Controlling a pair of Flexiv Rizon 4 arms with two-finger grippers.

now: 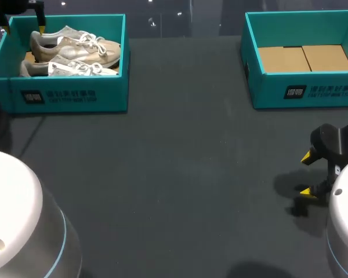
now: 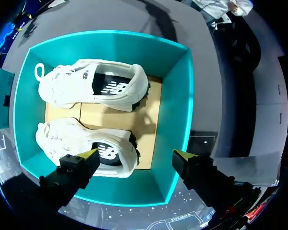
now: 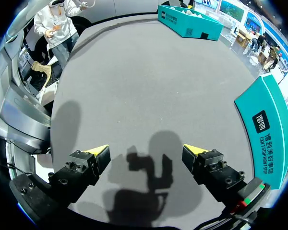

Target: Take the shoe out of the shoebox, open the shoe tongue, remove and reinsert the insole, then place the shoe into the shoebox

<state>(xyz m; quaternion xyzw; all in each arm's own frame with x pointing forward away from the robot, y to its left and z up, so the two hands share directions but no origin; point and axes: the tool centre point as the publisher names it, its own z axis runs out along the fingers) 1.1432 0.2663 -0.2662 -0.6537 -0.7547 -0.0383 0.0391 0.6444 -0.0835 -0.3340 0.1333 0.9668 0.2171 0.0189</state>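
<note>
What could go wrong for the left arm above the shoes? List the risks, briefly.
1. The left jaws hang open above the shoebox. One fingertip seems to be in line with the box's wall, so a straight descent might strike the wall.
2. The two shoes lie side by side, so lifting the nearer shoe might snag or drag the other shoe.

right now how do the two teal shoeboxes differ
The left shoebox holds two pale shoes; the right shoebox holds none, its brown cardboard floor bare. The left gripper hangs open above the left shoebox; the right gripper is open over the table, clear of the right shoebox. Both are teal, lidless, with printed fronts.
</note>
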